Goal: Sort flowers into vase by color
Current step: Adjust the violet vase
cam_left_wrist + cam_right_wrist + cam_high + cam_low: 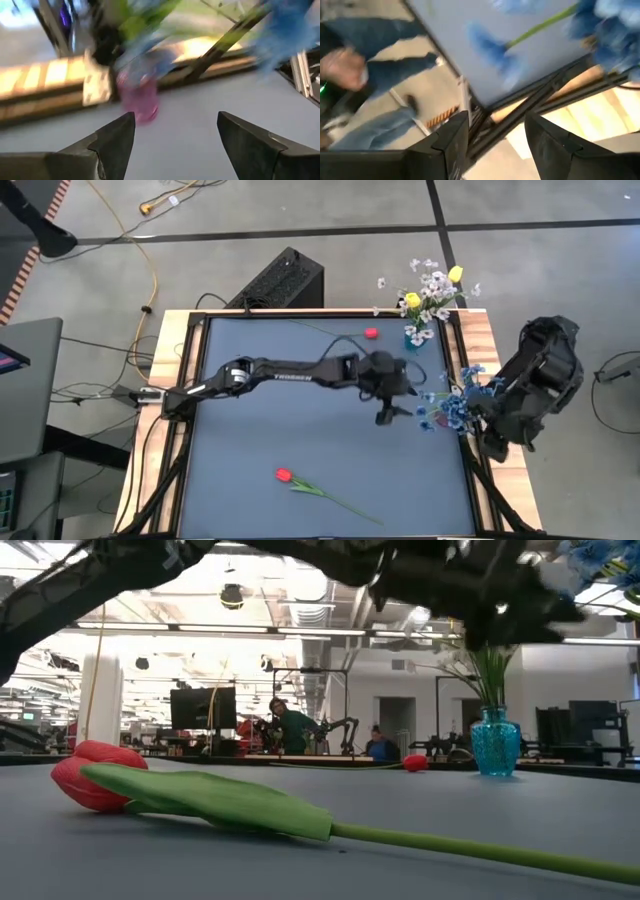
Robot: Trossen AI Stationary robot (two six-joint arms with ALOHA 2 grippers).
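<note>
The blue flowers (462, 402) crowded the pink vase (428, 423) at the table's (300, 430) three o'clock edge. The left gripper (388, 412) hung just beside them toward nine o'clock, jaws spread, empty. The right gripper (495, 137), jaws parted on nothing, stood off that edge. One red tulip (284, 475) lay near six o'clock, another (371, 333) toward twelve.
</note>
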